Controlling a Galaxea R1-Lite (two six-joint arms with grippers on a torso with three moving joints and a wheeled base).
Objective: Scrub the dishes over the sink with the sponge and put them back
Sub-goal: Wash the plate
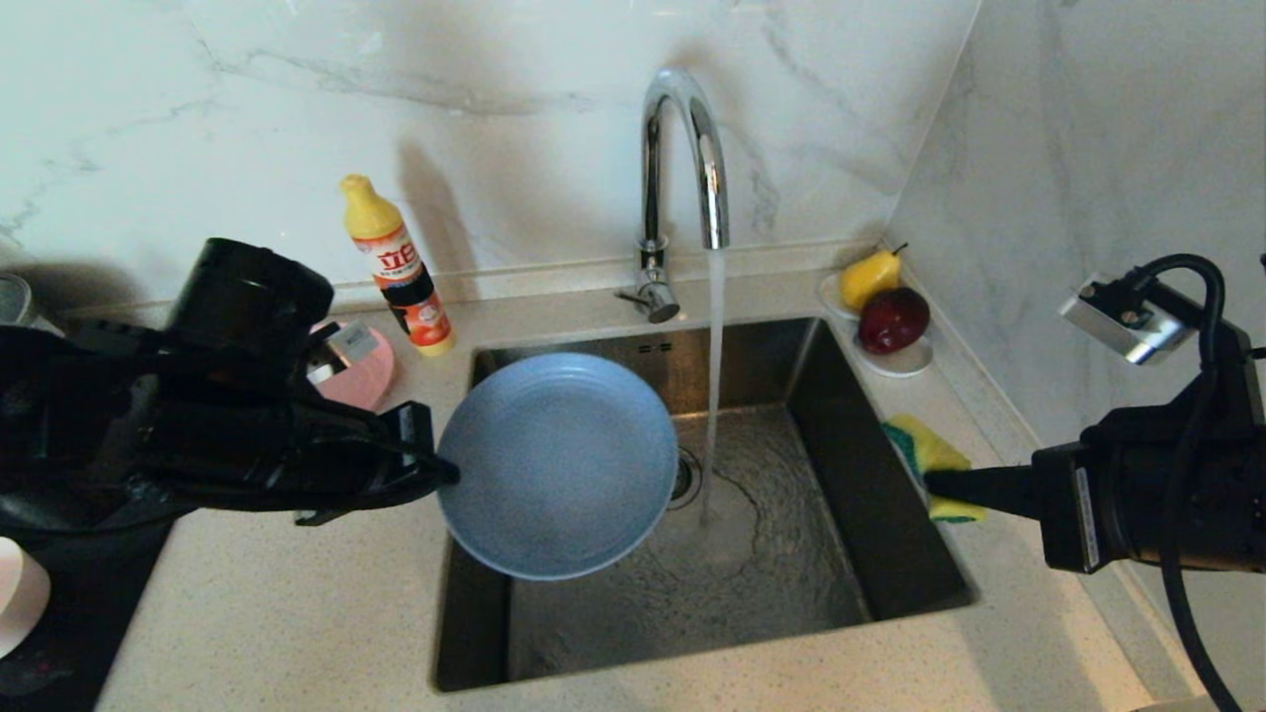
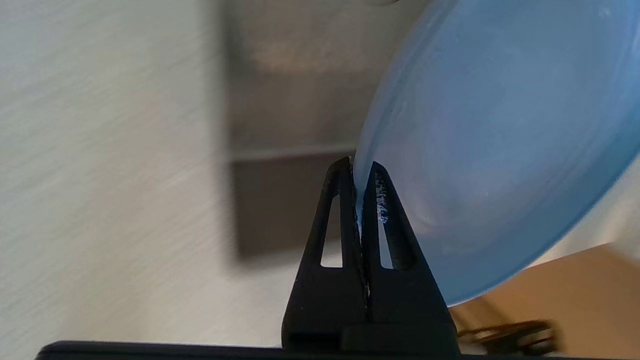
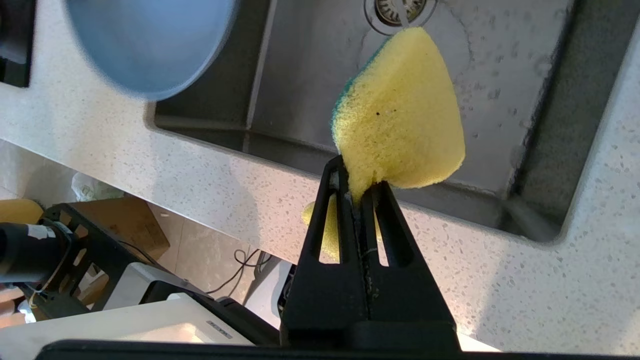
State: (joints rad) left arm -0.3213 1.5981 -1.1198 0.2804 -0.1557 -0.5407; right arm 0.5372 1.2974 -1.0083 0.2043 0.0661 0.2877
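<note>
While water runs from the tap point(image 1: 682, 158) into the sink point(image 1: 851, 514), the left gripper point(image 2: 361, 172) holds the blue plate point(image 1: 554, 465) out over the basin's left side, jaws clenched on its rim. Gripping only the edge leaves the whole face bare for scrubbing, and holding it above the basin should let drips fall inside rather than on the bench point(image 1: 297, 623). The plate sits tilted, face toward the opposite arm, just beside the stream and not in it.

Across the basin, the right gripper point(image 3: 359, 182) hovers at the sink's right rim, jaws pinched on 1 corner of the sponge point(image 3: 400, 125), so most of the pad hangs free ahead of the jaws to meet the dish. Plate and sponge are well apart, so scrubbing seems not yet begun. A pink plate point(image 1: 361, 376) waits on the bench behind the left arm, beside the soap bottle point(image 1: 401, 267).
</note>
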